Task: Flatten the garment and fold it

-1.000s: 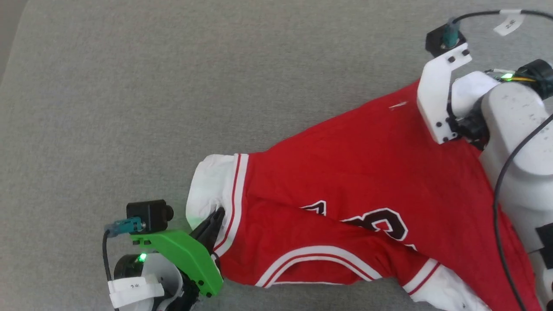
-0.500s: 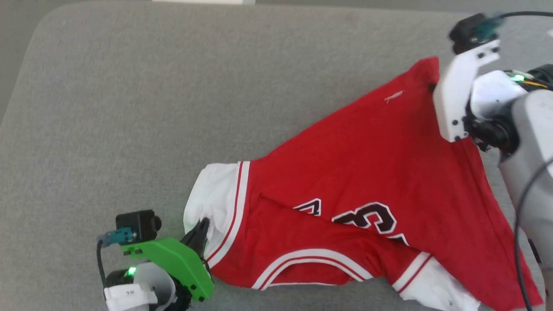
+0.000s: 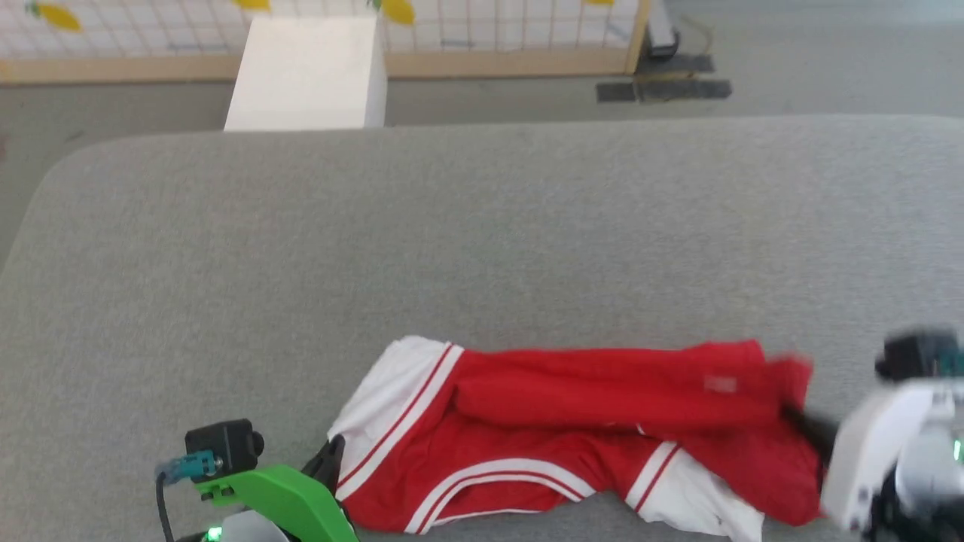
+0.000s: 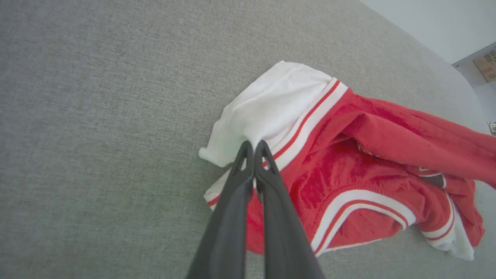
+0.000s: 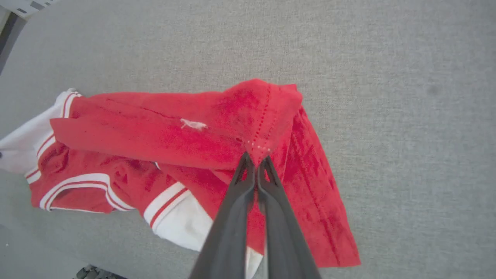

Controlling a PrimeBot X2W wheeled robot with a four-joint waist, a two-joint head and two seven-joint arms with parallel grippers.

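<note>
Red garment (image 3: 572,391) bunched lengthwise on near part of grey fabric surface (image 3: 482,226), upper layer rolled over chest. Step judged to be flattening: pinched ends best drawn apart evenly, cloth lifted just enough for roll to drop open, then laid down taut. By left hand (image 4: 254,144) white sleeve (image 4: 271,104) pinched beside striped trim (image 4: 306,116), jaws pressed together. By right hand (image 5: 255,157) stitched red hem corner (image 5: 271,112) pinched — jaws likewise pressed together.

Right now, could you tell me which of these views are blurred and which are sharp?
Head view: soft overall, with the right pincer smeared by motion blur. Left wrist view: sharp, the garment crisp. Right wrist view: equally sharp, hem stitching visible.
</note>
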